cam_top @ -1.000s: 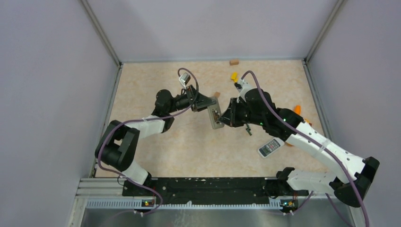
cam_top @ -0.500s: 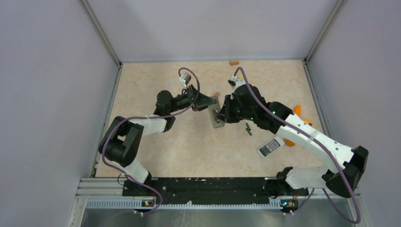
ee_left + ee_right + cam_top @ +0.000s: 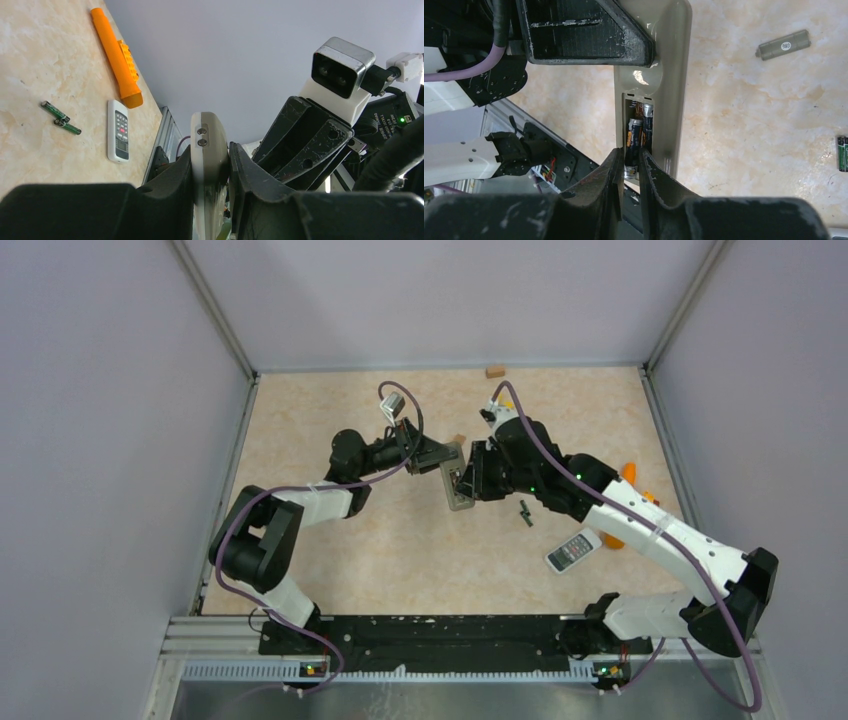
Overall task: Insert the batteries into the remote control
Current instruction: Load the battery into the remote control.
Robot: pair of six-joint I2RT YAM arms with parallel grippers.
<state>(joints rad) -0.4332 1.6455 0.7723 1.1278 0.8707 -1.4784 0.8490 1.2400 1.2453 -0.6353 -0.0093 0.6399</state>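
In the remote [image 3: 674, 90] (open-backed), a battery [image 3: 634, 137] sits within the right tool [image 3: 630, 153].

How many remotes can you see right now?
2. The grey remote is clamped in the left gripper; the white remote lies on the table, right of it. I see no others.

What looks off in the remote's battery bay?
One battery in the grey remote, bay open, lies slightly skewed to its neighbour, its lower end at the right pincer tips; it looks not fully seated. Two more batteries lie loose on the table.
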